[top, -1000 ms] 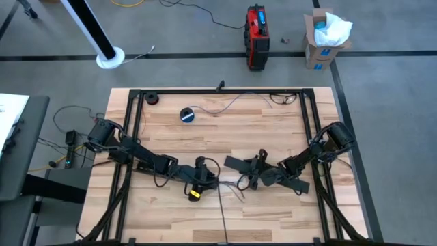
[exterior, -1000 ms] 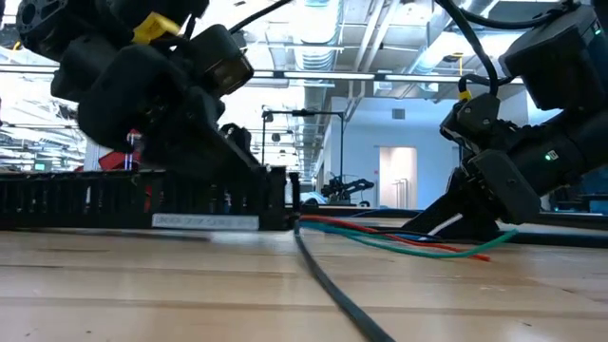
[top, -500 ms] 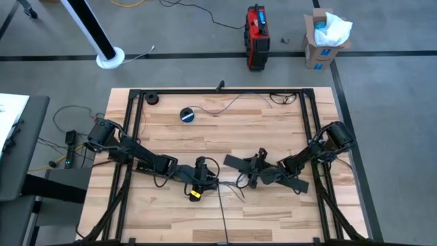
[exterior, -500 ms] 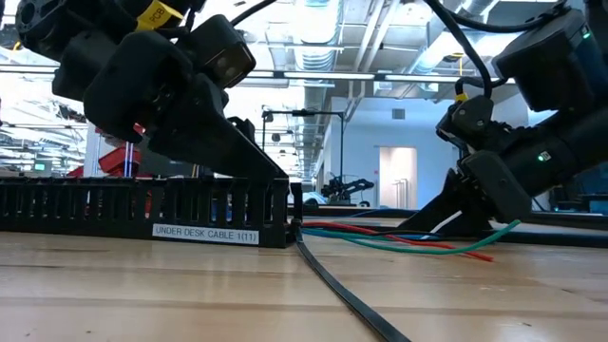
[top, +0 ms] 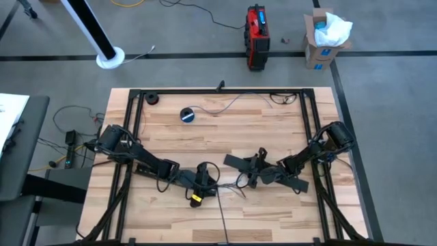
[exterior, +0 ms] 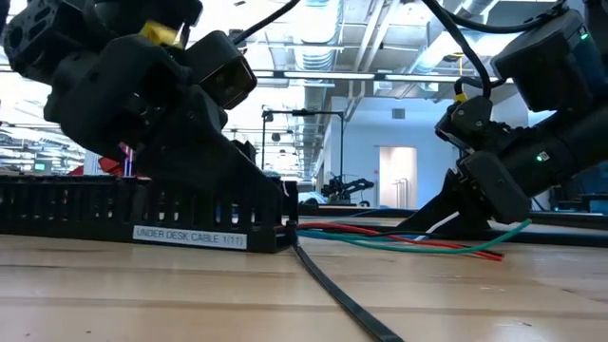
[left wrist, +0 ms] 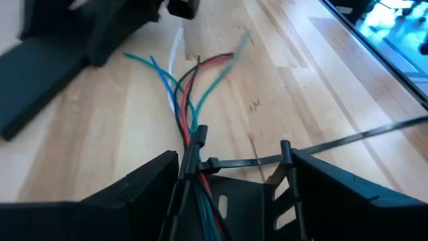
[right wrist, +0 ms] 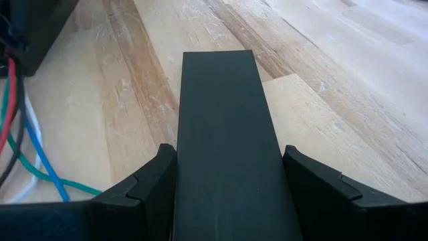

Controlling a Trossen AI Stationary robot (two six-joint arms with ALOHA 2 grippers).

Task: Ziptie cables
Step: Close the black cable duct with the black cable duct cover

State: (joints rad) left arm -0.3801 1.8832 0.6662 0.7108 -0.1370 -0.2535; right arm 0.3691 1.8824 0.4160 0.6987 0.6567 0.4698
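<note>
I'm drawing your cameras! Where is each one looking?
High: above the table, looking straight down; both arms, left hand, right hand.
Low: at tabletop height, looking across at the cables; both arms.
Left wrist: on the left arm, facing the cables; own hand shows.
Right wrist: on the right arm, facing the black strip its hand grips.
Shared: both wrist views show cables.

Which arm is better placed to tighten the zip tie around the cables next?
Probably the left. Its pincer already has the cables and the zip tie between its fingers. The right pincer is shut on a flat black strip.
</note>
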